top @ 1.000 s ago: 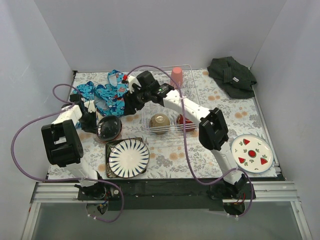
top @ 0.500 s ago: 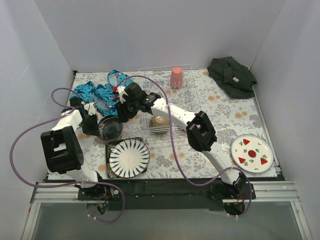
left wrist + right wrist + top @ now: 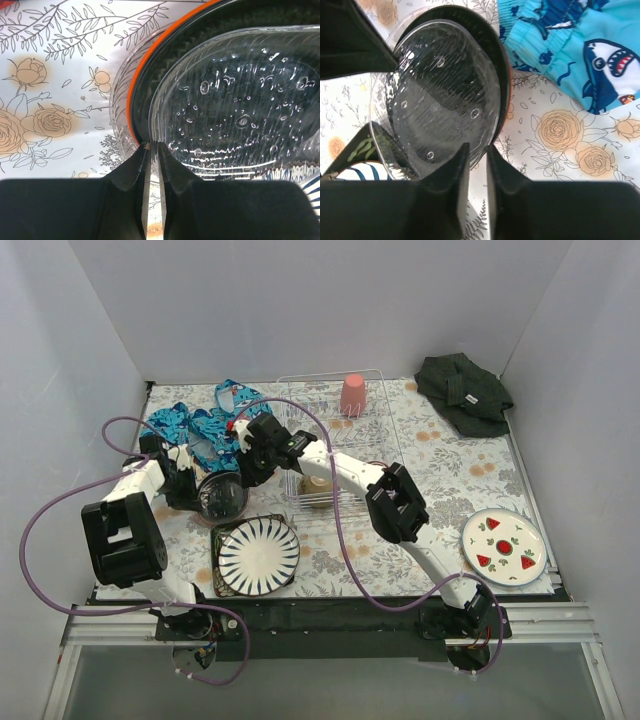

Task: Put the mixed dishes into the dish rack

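A stack of a clear glass dish (image 3: 240, 100), the black dish (image 3: 200, 30) and the orange plate (image 3: 132, 107) stands tilted left of the dish rack (image 3: 385, 430). It also shows in the top view (image 3: 222, 498). My left gripper (image 3: 150, 145) is shut on its left rim. My right gripper (image 3: 476, 147) has its jaws a narrow gap apart astride the opposite rim. The pink cup (image 3: 353, 393) and cream bowl (image 3: 320, 483) sit in the rack. The black-striped white plate (image 3: 257, 553) lies on the dark square plate (image 3: 217, 577). The watermelon-print plate (image 3: 503, 543) lies at the front right. The dark red bowl is hidden.
The blue patterned cloth (image 3: 205, 430) lies just behind the stack and shows in the right wrist view (image 3: 580, 45). The dark green-black cloth (image 3: 463, 388) lies at the back right. My right arm (image 3: 395, 502) reaches across the rack's front. White walls enclose the table.
My right gripper has come down from just above and behind the stack's right side to the right rim of the tilted stack. My left gripper has kept its hold with little movement.
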Action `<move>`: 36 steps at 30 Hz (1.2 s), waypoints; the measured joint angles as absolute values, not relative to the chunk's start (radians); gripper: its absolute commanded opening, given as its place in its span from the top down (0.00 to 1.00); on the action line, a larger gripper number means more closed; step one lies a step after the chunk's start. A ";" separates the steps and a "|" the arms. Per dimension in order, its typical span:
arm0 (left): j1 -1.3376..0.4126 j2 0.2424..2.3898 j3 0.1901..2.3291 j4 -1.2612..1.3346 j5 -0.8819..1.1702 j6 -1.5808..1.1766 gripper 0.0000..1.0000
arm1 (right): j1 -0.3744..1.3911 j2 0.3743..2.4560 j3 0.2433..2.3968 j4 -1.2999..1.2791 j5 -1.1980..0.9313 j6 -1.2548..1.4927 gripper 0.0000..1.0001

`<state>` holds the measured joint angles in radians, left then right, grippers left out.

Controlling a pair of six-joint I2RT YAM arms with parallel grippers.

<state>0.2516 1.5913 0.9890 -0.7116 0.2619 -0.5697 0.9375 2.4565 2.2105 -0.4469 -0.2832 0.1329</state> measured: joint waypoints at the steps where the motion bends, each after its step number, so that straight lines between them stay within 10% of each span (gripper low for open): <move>1: 0.253 1.591 0.989 -0.714 0.263 -0.574 1.00 | 0.937 2.457 2.210 -0.445 -0.283 0.138 0.93; 12: 0.251 1.530 1.035 -0.777 0.311 -0.594 0.42 | 0.926 2.423 2.201 -0.422 -0.256 0.147 0.99; 36: 0.251 1.423 1.557 -0.639 0.668 -0.771 0.37 | 0.776 1.998 2.144 -0.419 0.350 -0.034 0.99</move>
